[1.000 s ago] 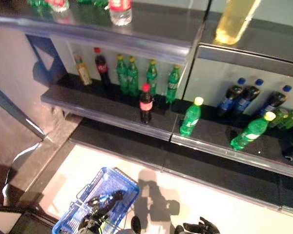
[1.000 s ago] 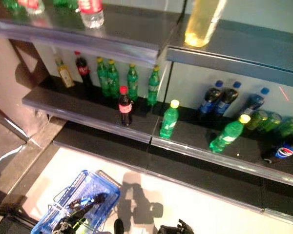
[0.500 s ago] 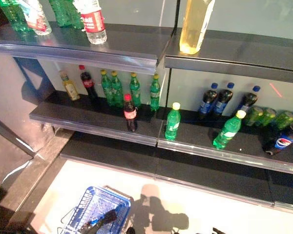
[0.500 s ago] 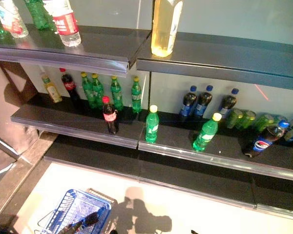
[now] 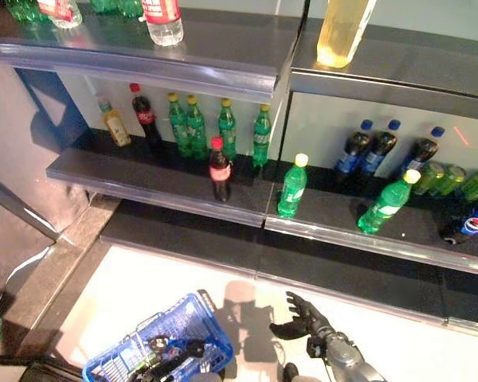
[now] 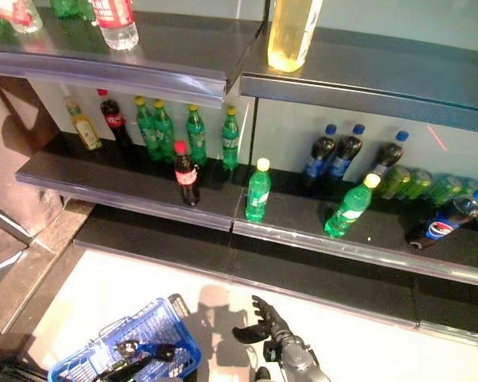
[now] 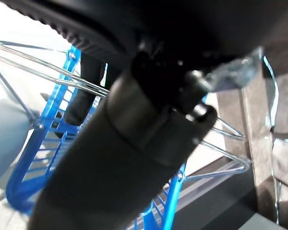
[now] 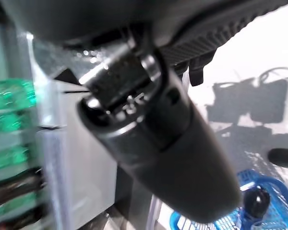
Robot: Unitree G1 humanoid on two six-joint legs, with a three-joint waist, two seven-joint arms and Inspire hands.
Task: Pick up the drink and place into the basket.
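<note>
The blue basket (image 5: 193, 312) hangs at the lower left, above the pale floor. My left hand (image 5: 172, 351) is shut on its thin wire handles (image 7: 36, 66). My right hand (image 5: 302, 319) is open and empty, low in the middle, in front of the bottom shelf. On the middle shelf a dark cola bottle with a red cap (image 5: 219, 169) stands at the front edge. A green bottle with a yellow cap (image 5: 292, 187) stands to its right. Another green bottle (image 5: 389, 204) leans further right.
Green bottles (image 5: 223, 127) and a dark cola bottle (image 5: 143, 115) stand at the back of the middle shelf (image 5: 143, 183). Dark bottles with blue caps (image 5: 370, 148) stand at the right. The upper shelf holds a yellow drink (image 5: 342, 28) and a clear bottle (image 5: 163, 16).
The camera has shifted. My right hand has risen into view in the middle with its fingers spread. The blue basket still hangs at the lower left.
</note>
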